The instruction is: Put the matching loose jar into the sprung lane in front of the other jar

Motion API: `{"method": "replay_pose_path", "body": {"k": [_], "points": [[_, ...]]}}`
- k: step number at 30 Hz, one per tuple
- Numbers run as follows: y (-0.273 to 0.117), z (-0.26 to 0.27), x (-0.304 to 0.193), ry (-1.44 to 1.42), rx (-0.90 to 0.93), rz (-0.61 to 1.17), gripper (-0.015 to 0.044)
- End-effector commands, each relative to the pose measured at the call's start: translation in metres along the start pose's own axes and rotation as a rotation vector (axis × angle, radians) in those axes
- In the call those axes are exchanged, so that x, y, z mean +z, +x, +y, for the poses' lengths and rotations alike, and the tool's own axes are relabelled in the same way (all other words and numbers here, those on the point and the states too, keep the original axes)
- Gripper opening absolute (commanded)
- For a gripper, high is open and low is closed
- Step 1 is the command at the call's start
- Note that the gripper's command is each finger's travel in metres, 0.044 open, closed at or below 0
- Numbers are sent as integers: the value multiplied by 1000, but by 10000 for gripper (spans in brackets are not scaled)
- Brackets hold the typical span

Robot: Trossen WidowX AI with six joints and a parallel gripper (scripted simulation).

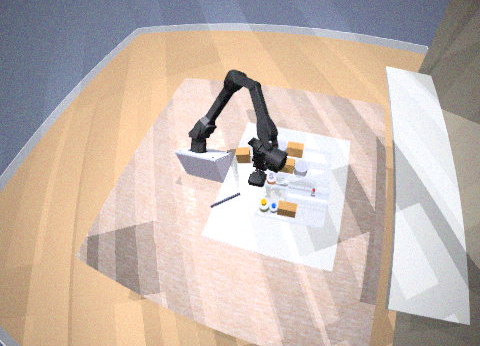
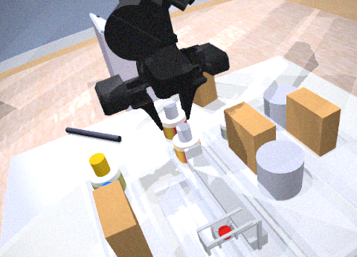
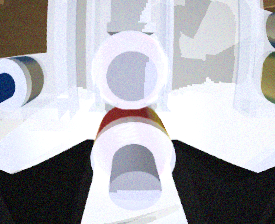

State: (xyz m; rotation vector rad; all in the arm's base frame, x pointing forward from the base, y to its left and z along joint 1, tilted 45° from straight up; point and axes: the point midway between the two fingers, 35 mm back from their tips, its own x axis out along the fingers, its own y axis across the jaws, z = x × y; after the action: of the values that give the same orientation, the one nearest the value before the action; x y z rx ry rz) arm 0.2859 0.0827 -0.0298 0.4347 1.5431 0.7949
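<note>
"Where's the new jar [image 2: 170,120] [image 3: 133,150]?"
"At the lane's front end, its fingers-side grip firm: the gripper [image 2: 175,125] [image 3: 132,148] is clamped on it."
"And the old jar [image 2: 187,143] [image 3: 130,70]?"
"Just ahead, inside the clear lane walls [image 3: 164,60], with little room sideways."
"Any open room?"
"Yes, around the dark rod [image 2: 93,134] [image 1: 225,200], well apart."
</note>
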Motion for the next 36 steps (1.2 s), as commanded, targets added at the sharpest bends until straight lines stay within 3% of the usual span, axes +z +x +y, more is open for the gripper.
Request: {"method": "replay_pose_path", "body": {"k": [1, 36], "points": [[-2, 1, 8, -10, 1, -18, 0], [-3, 2, 22, -10, 1, -19, 0]]}}
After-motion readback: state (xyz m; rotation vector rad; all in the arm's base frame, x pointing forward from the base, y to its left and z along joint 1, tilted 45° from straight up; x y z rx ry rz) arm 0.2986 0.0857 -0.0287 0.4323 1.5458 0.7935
